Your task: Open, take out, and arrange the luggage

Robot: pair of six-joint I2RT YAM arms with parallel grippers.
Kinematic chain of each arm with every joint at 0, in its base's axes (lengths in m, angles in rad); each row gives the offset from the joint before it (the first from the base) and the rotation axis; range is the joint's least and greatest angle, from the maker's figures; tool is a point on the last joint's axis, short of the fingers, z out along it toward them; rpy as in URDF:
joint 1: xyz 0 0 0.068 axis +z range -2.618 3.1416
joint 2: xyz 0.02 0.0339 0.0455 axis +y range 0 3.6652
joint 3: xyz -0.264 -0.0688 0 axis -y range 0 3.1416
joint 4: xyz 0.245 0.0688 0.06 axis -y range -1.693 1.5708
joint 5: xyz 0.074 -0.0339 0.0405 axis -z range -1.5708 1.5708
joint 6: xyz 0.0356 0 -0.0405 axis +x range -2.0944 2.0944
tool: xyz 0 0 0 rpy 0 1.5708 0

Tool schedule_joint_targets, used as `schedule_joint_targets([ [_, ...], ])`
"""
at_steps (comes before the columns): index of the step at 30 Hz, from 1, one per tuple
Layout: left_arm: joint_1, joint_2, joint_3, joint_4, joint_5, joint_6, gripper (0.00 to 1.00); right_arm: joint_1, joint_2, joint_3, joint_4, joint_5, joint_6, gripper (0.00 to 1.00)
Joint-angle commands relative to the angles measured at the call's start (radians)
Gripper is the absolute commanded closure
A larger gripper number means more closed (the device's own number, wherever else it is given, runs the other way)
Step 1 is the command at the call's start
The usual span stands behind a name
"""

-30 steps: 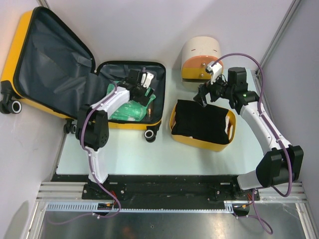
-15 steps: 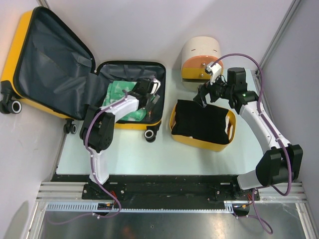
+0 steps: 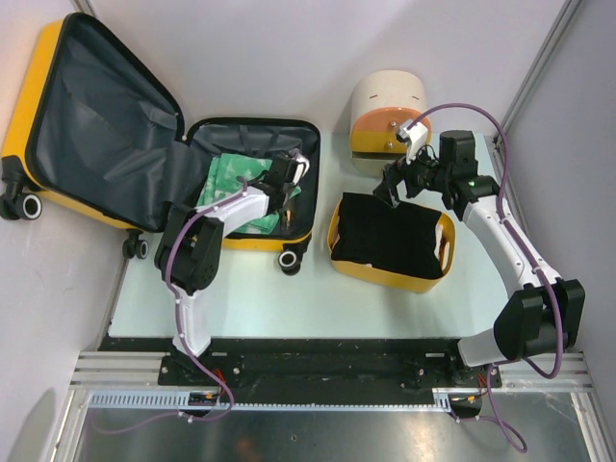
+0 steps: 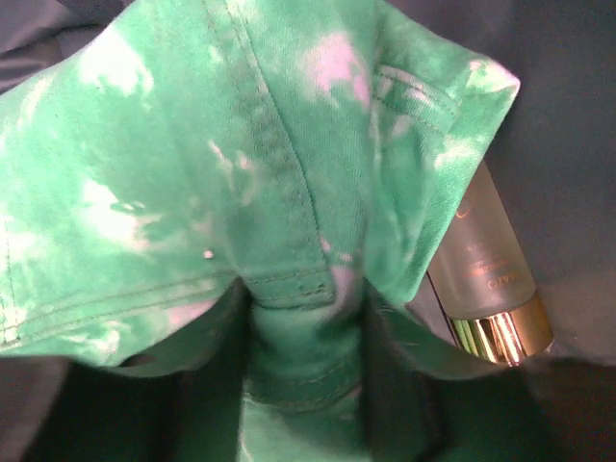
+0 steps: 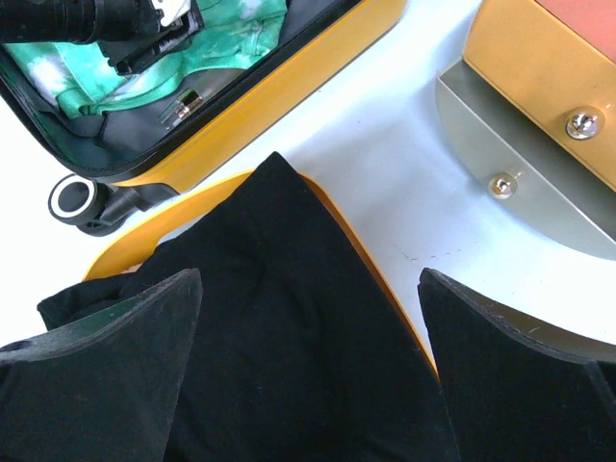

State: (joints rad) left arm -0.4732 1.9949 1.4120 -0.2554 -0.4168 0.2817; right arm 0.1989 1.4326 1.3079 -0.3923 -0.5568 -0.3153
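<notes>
luggage [image 3: 106, 106] open, upper left of top view | left hand [image 3: 287, 183] inside its right-hand half, narrow, pinching green cloth [image 4: 192, 144] beside a bottle [image 4: 486, 279] | right hand [image 5: 308, 366] spread wide above black cloth [image 5: 289, 289] in yellow bin [image 3: 385, 277], right of centre

A small yellow bin [image 3: 385, 277] stuffed with folded black cloth [image 3: 390, 234] sits on the pale worktop [image 3: 250, 294], near a cream-and-orange cabinet [image 3: 387, 101] at the back
</notes>
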Motion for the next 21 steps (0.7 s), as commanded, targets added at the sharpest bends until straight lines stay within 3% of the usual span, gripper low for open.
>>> schedule_joint_targets([
  [1, 0.018, 0.016, -0.045, -0.099, 0.13, -0.042, 0.69, -0.006, -0.009, 0.03, 0.007, -0.009, -0.01, 0.0],
  [4, 0.05, 0.002, -0.021, -0.114, 0.139, -0.044, 0.88, -0.006, -0.009, 0.03, 0.006, -0.008, -0.016, 0.0],
  [5, 0.067, -0.017, -0.013, -0.119, 0.144, -0.044, 1.0, -0.006, -0.009, 0.03, 0.004, -0.009, -0.018, 0.0],
  [21, 0.211, -0.318, 0.096, -0.191, 0.469, -0.004, 1.0, -0.001, -0.004, 0.03, 0.02, -0.029, 0.002, 0.0],
])
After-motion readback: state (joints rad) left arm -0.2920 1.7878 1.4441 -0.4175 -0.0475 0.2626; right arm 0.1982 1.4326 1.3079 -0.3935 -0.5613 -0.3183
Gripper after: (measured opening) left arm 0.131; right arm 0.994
